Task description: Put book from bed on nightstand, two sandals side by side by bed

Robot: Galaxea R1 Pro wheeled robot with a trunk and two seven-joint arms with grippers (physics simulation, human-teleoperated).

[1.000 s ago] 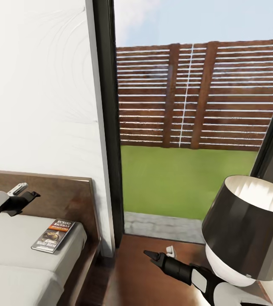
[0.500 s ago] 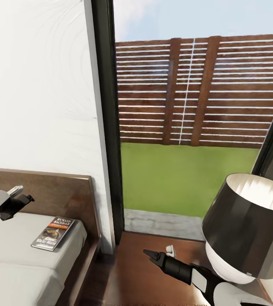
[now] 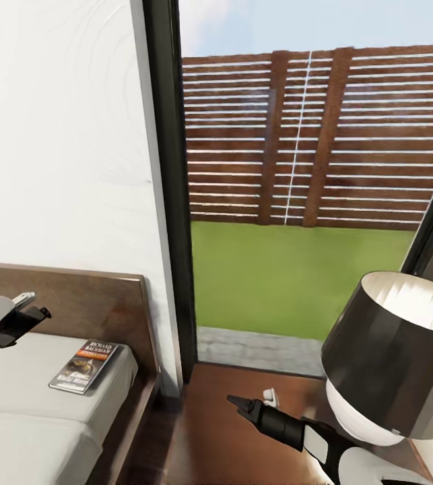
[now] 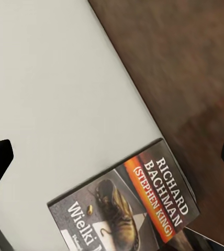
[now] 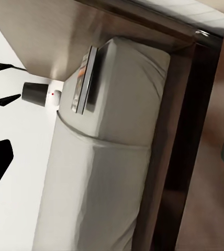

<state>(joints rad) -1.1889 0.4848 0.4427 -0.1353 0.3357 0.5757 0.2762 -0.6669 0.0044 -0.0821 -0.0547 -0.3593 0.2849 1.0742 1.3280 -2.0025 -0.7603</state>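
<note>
The book (image 3: 84, 365) lay flat on the light-grey mattress of the bed (image 3: 14, 431), near the corner by the dark headboard (image 3: 88, 306) — cover up, the orange band showing. The left gripper (image 3: 26, 311) hovered over the mattress at about ten o'clock from the book, its fingers spread apart and holding nothing. The right gripper (image 3: 255, 403) hung above the wood floor (image 3: 209, 431) at four o'clock from the book, fingers parted — beside a black-shaded lamp (image 3: 391, 353).
</note>
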